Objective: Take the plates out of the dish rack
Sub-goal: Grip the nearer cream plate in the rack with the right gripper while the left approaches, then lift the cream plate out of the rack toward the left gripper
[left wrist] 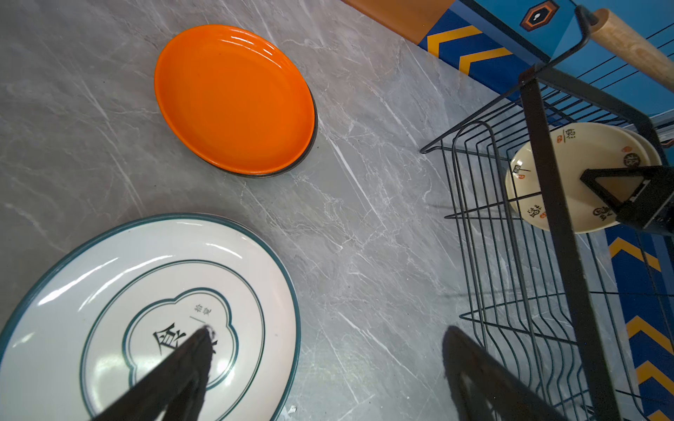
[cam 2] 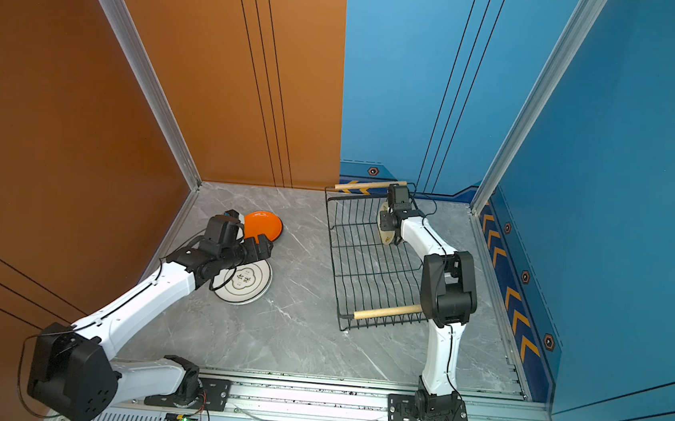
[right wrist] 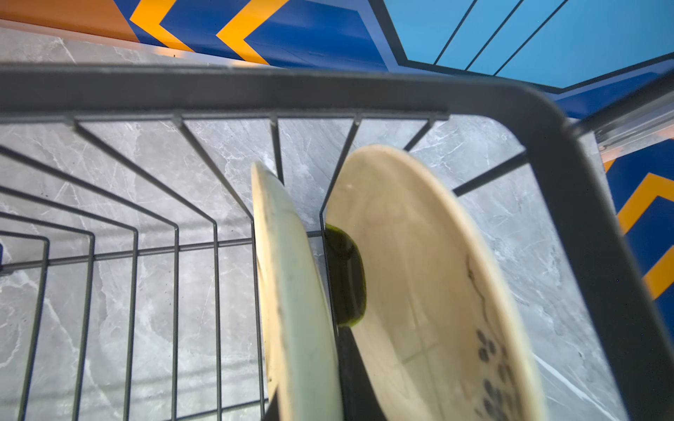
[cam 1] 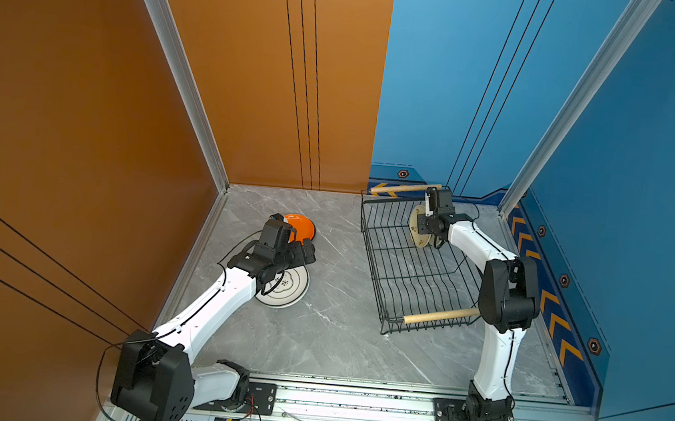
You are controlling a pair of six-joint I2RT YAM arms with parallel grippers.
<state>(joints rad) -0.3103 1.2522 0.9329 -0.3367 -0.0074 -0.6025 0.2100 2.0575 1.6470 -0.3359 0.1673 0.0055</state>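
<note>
Since the last two cream plates stand on edge in the wire slots at the far end of the dish rack (cam 1: 412,284), the right pincer (cam 1: 421,223) reaches down from above and is clenched on the rim of the nearer cream plate (right wrist: 291,291). One finger (right wrist: 344,277) sits in the narrow gap before the second cream plate (right wrist: 419,291). That upright pose leaves only the rim to take hold of.

The left pincer (cam 1: 307,254) is released, jaws wide, and hovers over the white plate (left wrist: 164,310) lying flat on the bench (cam 1: 336,344), likely waiting by the stacks. Just beyond it, the orange plate (left wrist: 233,98) rests on a darker one.

Room is tight at the far end: the rack's end wall and corner rim are close, and the second plate is just beside the finger. A straight lift looks safest. Every nearer slot is empty, and the bench between rack and stacks is bare.
</note>
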